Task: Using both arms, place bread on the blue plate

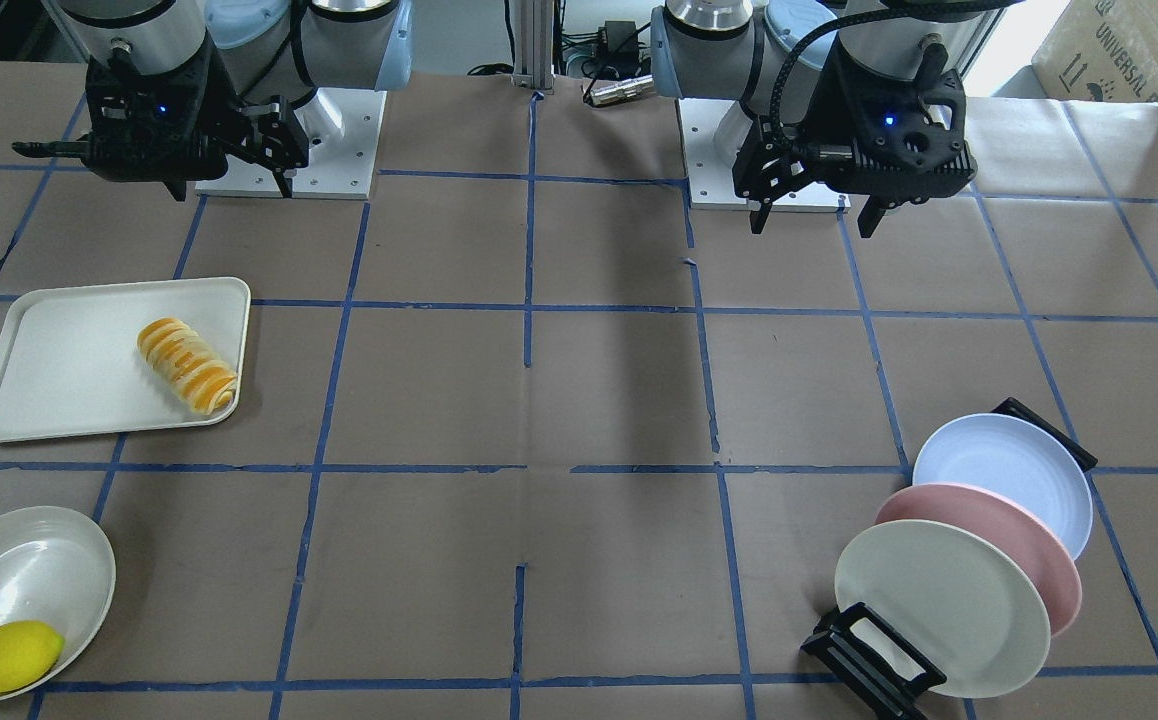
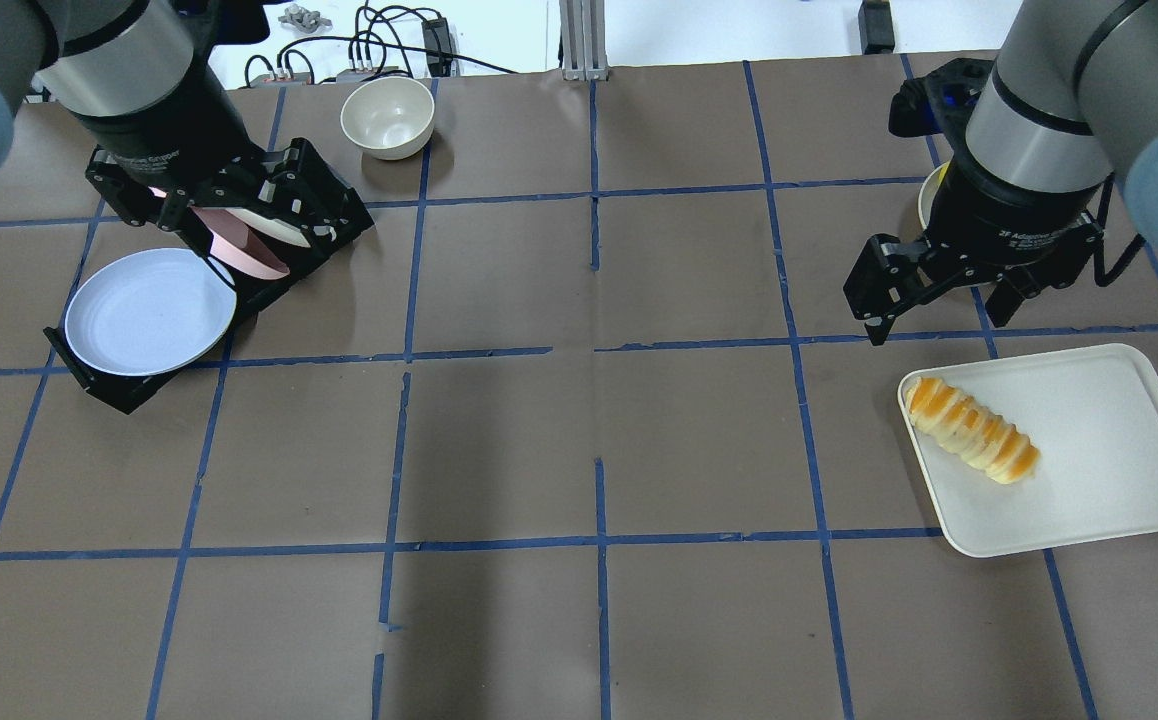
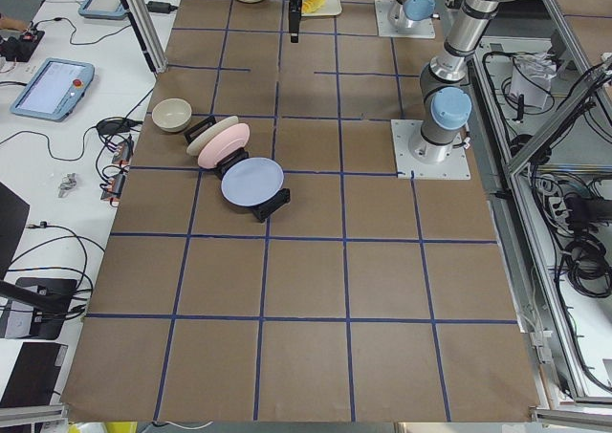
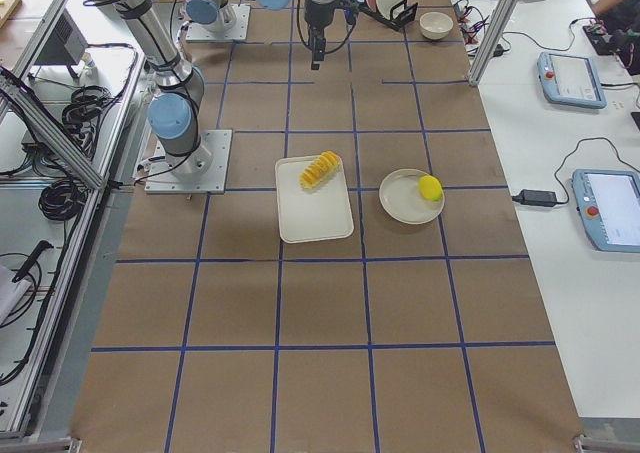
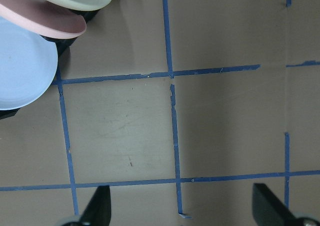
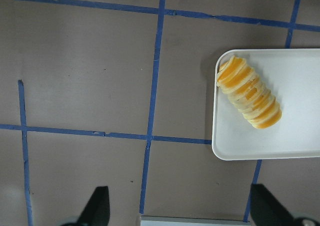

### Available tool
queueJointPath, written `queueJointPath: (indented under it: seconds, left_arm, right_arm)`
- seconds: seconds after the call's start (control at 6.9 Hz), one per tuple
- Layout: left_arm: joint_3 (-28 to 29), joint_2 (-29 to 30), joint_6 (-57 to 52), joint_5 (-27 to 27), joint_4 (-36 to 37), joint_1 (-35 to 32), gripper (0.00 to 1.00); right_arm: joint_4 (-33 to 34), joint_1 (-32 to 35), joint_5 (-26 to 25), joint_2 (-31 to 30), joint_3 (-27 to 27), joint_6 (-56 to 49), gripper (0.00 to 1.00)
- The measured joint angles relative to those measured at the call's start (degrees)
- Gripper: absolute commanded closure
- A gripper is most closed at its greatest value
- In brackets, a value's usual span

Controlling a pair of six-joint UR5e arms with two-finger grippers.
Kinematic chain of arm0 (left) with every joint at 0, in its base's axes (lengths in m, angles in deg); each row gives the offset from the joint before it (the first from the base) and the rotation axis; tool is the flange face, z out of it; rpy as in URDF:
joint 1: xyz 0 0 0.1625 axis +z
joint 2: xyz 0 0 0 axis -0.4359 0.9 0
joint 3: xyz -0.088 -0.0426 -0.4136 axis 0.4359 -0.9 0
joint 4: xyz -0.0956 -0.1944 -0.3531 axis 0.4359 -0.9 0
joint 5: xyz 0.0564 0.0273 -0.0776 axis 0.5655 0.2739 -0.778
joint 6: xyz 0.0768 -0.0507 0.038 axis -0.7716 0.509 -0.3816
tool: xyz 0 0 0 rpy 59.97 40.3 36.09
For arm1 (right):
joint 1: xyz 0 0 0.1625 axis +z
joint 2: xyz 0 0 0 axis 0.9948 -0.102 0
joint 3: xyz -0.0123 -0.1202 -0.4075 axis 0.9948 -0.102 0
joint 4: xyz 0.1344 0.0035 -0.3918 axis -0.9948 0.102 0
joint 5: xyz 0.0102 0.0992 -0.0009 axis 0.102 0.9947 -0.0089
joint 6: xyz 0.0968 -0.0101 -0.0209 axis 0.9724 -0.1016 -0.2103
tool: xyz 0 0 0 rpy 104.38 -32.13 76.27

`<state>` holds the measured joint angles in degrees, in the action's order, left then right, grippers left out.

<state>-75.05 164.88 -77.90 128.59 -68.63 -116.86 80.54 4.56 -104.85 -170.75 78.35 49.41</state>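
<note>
— How far along is the job being judged to be?

— It is being judged as barely begun. The bread (image 2: 971, 443) is being seen lying untouched on the white tray (image 2: 1109, 450), toward the tray's 9 o'clock side in the overhead view.

— And the blue plate?

— The blue plate (image 2: 149, 312) is being propped on edge in the black rack (image 2: 109, 390), at about 9 o'clock on the table in that view. A pink plate (image 1: 1014, 545) and a cream plate (image 1: 939, 605) are being held in the same rack. Nothing is being carried on the blue one.

— Are the grippers being used?

— Not on anything. The right gripper (image 2: 937, 318) is being held above the table at roughly 11 o'clock from the bread, fingers spread and empty. The left gripper (image 1: 812, 212) is being held over bare table, away from the rack, fingers likewise apart.

— What is being left to do?

— Seemingly everything: the plate is probably to be freed from the rack, and the bread lifted and set on it.
</note>
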Motion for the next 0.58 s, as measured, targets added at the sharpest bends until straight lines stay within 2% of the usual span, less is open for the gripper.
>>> queueJointPath:
  seconds: [0.29,0.58]
  left_arm:
    - [-0.01,0.02,0.10,-0.54,0.01,0.18,0.00]
    - [0.22,0.56,-5.43,-0.70,-0.09,4.62,0.00]
  right_arm:
    - [0.02,-0.09,-0.01,0.02,0.13,-0.05,0.00]
    - [2.96,-1.75,-0.32,0.33,2.15,-5.85,0.00]
